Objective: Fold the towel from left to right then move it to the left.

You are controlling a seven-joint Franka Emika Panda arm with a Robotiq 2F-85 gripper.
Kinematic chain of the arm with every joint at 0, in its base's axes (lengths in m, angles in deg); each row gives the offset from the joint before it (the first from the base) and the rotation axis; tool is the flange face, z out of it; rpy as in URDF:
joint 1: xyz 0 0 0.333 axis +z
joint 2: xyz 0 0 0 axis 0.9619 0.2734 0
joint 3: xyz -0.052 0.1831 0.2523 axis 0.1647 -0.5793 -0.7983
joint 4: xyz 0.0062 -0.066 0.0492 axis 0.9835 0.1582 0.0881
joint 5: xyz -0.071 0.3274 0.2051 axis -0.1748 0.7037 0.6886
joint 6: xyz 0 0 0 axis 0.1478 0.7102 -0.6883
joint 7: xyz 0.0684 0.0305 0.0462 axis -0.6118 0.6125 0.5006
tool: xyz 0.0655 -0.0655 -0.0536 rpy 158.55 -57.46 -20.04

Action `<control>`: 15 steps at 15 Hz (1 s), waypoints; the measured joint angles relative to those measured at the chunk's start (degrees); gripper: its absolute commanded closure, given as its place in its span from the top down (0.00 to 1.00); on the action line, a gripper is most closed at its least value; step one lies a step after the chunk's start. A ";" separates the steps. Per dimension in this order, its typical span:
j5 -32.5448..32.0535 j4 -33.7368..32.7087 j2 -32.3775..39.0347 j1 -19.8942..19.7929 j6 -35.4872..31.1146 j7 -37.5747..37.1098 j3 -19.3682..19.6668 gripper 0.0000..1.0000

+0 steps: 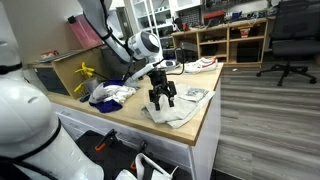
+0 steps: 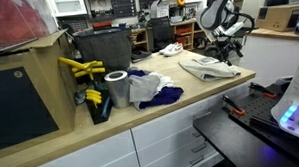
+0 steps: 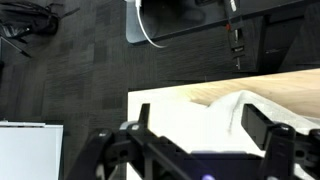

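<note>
A white-grey towel (image 1: pixel 180 108) lies crumpled on the wooden table near its corner; it also shows in an exterior view (image 2: pixel 209 67) and in the wrist view (image 3: pixel 215 125). My gripper (image 1: pixel 162 98) hangs just above the towel, fingers spread and empty. In an exterior view it (image 2: pixel 229 55) is over the towel's far edge. In the wrist view the two fingers (image 3: pixel 200 128) stand wide apart with the towel between and below them.
A pile of white and blue cloths (image 1: pixel 108 93) lies further along the table (image 1: pixel 130 122). A metal cup (image 2: pixel 117 90), a yellow tool (image 2: pixel 81 68) and a dark bin (image 2: pixel 100 47) stand nearby. The table edge (image 3: pixel 135 100) drops to a dark floor.
</note>
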 measured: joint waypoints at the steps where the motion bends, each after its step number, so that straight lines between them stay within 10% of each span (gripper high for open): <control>1: -0.11 0.00 -0.13 0.13 0.05 0.00 -0.02 1.00; 15: -4.02 -5.87 -0.66 0.97 0.00 5.93 -3.12 1.00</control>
